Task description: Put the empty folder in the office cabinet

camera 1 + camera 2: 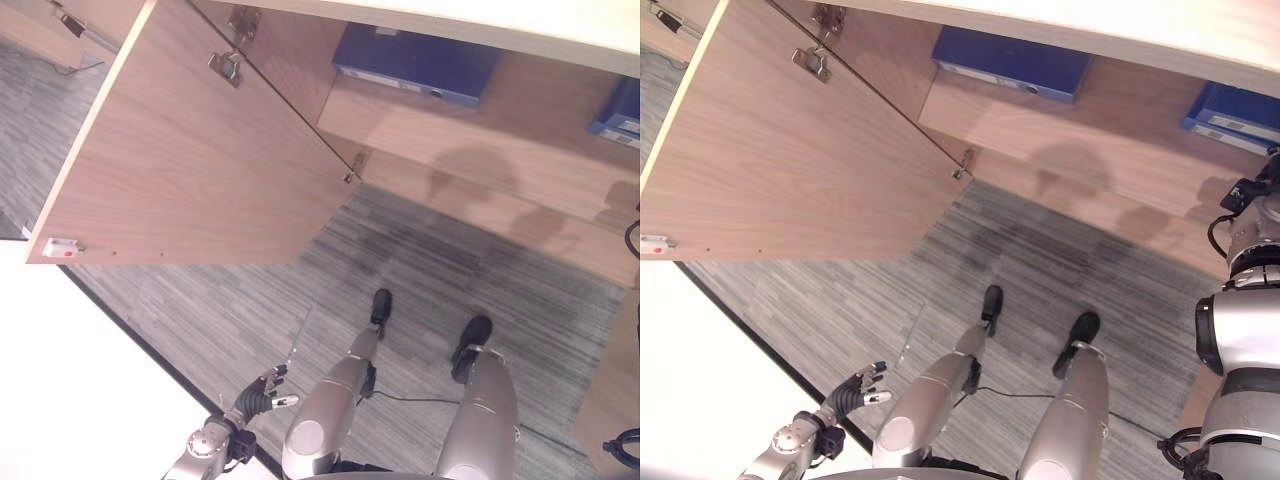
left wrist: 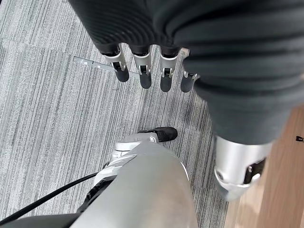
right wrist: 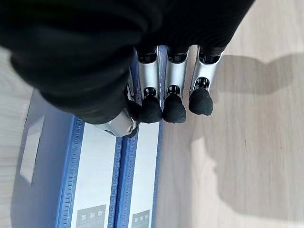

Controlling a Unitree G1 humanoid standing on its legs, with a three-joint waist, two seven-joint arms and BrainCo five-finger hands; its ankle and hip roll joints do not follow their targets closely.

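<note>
Grey striped carpet (image 1: 250, 300) fronts an open wooden cabinet (image 1: 470, 150) holding three blue folders (image 1: 420, 65) on its shelf. Right hand (image 3: 156, 80) hovers over two, fingers closed; left hand (image 1: 262, 392) relaxed.

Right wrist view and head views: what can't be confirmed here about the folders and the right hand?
- Right hand: whether it grips the blue folders; its cover hides the contact.
- Folders at the shelf's right end: cut off by the arm and picture edge.
- Whether any folder is empty: all are closed.
</note>
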